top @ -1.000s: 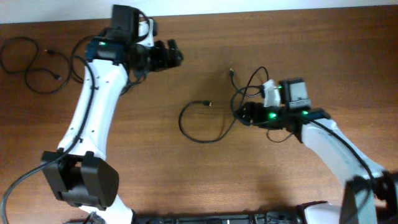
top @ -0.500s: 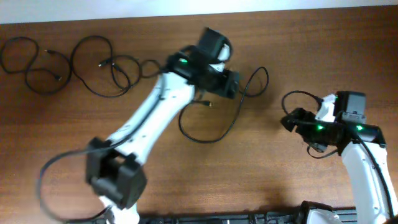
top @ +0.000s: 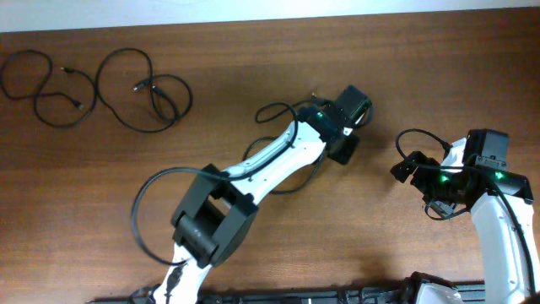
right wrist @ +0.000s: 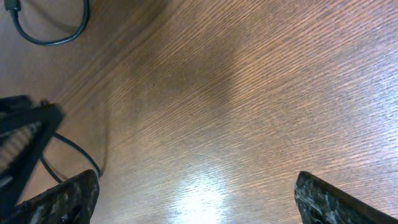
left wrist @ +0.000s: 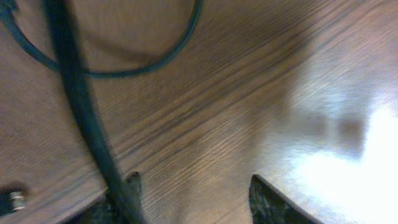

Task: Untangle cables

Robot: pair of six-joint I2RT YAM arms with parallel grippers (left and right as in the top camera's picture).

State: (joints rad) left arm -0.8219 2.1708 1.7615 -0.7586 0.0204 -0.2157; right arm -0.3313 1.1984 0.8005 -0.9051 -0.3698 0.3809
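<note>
Over wooden table (left wrist: pixel 298 74), left gripper (left wrist: pixel 194 190) jaws apart, black cable (left wrist: pixel 78 106) beside one finger — right gripper (right wrist: pixel 196 193) jaws wide apart, more cables (top: pixel 126 84) well away

The left arm (top: pixel 278 156) has swung from the far left to the middle, its fingers (top: pixel 341 152) now beside a small cable loop (top: pixel 274 110). The right arm (top: pixel 498 211) has pulled back rightward. The far-left cables (top: pixel 139 84) are now uncovered.

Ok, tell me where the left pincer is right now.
Overhead view: the left pincer hangs right of centre, beside the middle cable and its loop, with the right pincer to its right.
</note>
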